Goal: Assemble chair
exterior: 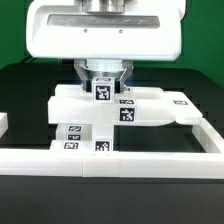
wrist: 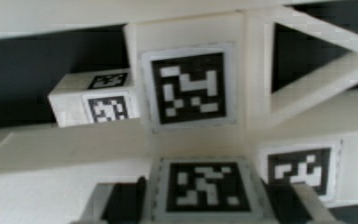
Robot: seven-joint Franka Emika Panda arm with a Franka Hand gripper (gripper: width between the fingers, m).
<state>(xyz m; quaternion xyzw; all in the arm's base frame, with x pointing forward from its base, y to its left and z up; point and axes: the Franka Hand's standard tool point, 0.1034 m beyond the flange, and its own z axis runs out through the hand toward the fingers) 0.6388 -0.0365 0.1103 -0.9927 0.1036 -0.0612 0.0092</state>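
Looking down the exterior view, I see the gripper point(exterior: 103, 80) hanging under the arm's big white housing point(exterior: 103, 28), its two dark fingers point(exterior: 87, 76) set to either side of a small tagged cube point(exterior: 102, 91). The gap between them is narrow, about the cube's width, and they appear to be clamped on it, though I cannot see the contact faces themselves.

The cube sits on top of the flat slab point(exterior: 150, 108), which is held up above the black table point(exterior: 25, 85) on a tagged post with its long axis running across the exterior view, from left to right. A tag point(exterior: 127, 113) marks its front face. The slab's far end, on the exterior view's right, steps down into a shorter tab point(exterior: 190, 117). The tagged post stands under the slab's left part, behind the border wall; I cannot tell whether it touches that wall. The wall runs along the front and turns back at the exterior view's right.

In the wrist view I see a tagged upright bar point(wrist: 192, 90) running away from the camera, with diagonal struts point(wrist: 309, 80) branching off one side and a small tagged cube point(wrist: 98, 102) against the other. Another tagged face point(wrist: 206, 187) lies between the blurred fingertips point(wrist: 126, 197).
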